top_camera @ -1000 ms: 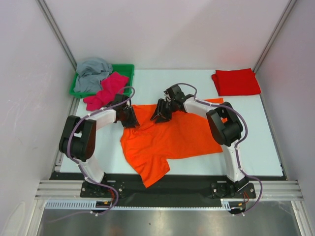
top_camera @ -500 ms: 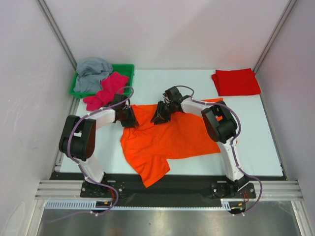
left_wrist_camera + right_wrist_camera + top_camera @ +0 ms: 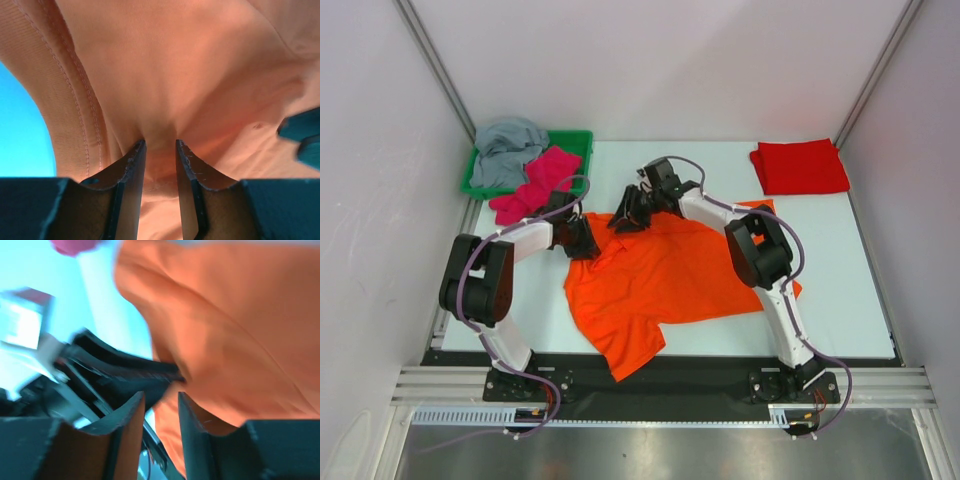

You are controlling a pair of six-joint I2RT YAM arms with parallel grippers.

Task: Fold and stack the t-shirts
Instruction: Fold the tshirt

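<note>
Fingers (image 3: pixel 131 167) of the left gripper (image 3: pixel 160 144) are pressed together on a fold of the orange t-shirt (image 3: pixel 190 75), with cloth filling the narrow gap between them and a stitched hem curving past on their left. On the right gripper (image 3: pixel 160 396) the fingers stand a little apart with no cloth between them, so it is not clamped on that shirt, though its wrist view is blurred. Seen from above, the orange t-shirt (image 3: pixel 670 280) lies spread and rumpled on the table (image 3: pixel 700 160), nearer the arm bases than the green tray (image 3: pixel 578 140) and to that tray's right. Only the left gripper holds its edge on the side toward the tray, at the corner closest to the tray; the right gripper (image 3: pixel 623 215) is just beyond it, above the shirt. A grey t-shirt (image 3: pixel 510 150) is bunched inside the tray, spilling over its left rim. A pink t-shirt (image 3: pixel 535 185) drapes over the tray's near rim onto the table, between the tray and the left gripper. A red t-shirt (image 3: pixel 800 167) lies folded flat, well apart from the tray toward the right wall.
</note>
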